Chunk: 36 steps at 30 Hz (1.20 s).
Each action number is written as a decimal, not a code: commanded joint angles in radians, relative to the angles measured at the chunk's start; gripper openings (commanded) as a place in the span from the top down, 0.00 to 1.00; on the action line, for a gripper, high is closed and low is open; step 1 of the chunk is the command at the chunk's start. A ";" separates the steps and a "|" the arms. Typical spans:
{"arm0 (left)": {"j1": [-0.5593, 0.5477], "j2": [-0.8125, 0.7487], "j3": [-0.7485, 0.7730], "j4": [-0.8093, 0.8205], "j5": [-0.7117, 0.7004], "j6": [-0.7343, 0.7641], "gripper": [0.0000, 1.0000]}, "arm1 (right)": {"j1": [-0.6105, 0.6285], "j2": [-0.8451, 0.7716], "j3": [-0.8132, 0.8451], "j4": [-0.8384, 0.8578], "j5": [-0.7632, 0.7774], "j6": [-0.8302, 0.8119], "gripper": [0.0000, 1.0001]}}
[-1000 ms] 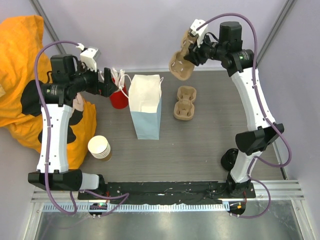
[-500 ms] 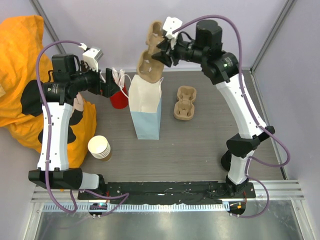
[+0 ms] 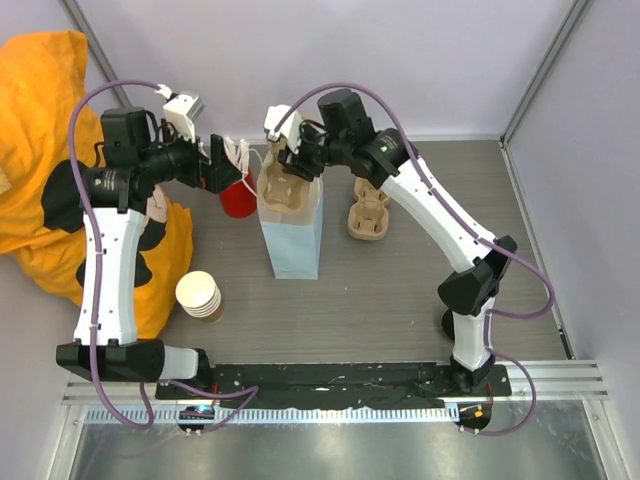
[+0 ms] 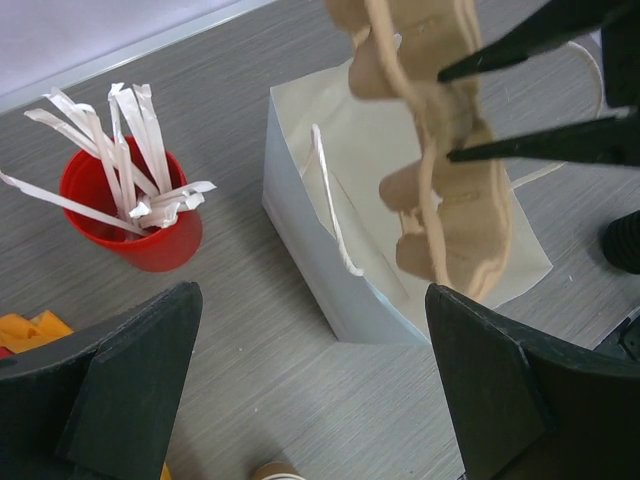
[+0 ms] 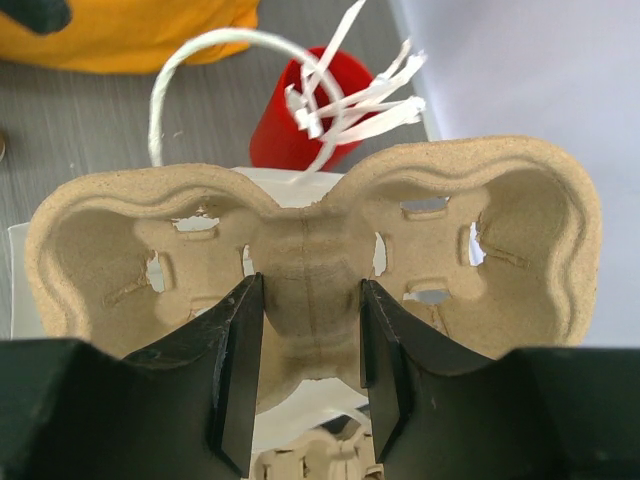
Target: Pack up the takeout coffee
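Overhead camera and both close wrist cameras share the bag [image 3: 293,245].

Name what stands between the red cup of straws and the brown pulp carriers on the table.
The upright pale blue paper bag stands between red cup and carriers, shown in the top view.
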<state>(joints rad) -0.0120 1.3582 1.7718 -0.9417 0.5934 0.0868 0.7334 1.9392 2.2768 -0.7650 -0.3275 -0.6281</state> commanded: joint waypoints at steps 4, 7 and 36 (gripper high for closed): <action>0.004 -0.019 -0.026 0.076 0.029 -0.033 0.00 | 0.060 -0.033 -0.034 -0.046 0.088 -0.070 0.81; 0.004 -0.016 -0.032 0.086 0.026 -0.041 0.00 | 0.075 -0.036 -0.048 -0.071 0.110 -0.081 0.81; -0.035 0.022 -0.057 0.159 0.097 -0.114 0.00 | 0.089 -0.042 -0.060 -0.008 0.275 -0.061 0.82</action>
<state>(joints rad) -0.0368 1.3766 1.7115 -0.8406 0.6731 -0.0193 0.8185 1.9392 2.1929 -0.8085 -0.0608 -0.6945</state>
